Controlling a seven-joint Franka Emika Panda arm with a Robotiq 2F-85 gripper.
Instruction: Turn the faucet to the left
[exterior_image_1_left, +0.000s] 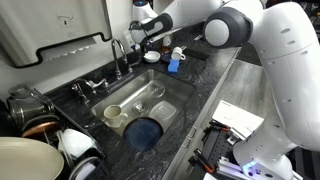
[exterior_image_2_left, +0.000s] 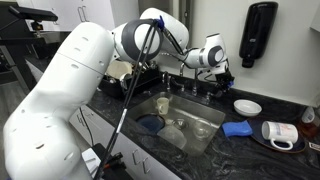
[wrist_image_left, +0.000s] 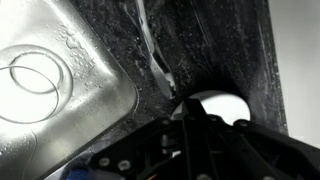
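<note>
A stainless steel sink (exterior_image_1_left: 150, 95) is set into the dark speckled stone table (exterior_image_1_left: 205, 95). The slim chrome gooseneck faucet (exterior_image_1_left: 118, 50) stands at the sink's back rim, and its arched spout curves down toward the basin. In the wrist view it shows as a thin bright strip (wrist_image_left: 155, 55) running over the dark stone just beside the sink's edge.

The black Robotiq gripper (exterior_image_1_left: 143, 42) on the white arm hangs above the sink's back rim, near the faucet. Its fingers (wrist_image_left: 190, 128) are a dark mass low in the wrist view. They are pressed together, but I cannot tell whether they touch the faucet.

Inside the sink lie a dark blue round plate (exterior_image_1_left: 145, 131) and a pale cup (exterior_image_1_left: 113, 112). A blue sponge (exterior_image_2_left: 237, 128) lies on the table beside the sink, and a white mug (exterior_image_2_left: 280, 133) lies tipped over further from the sink.
</note>
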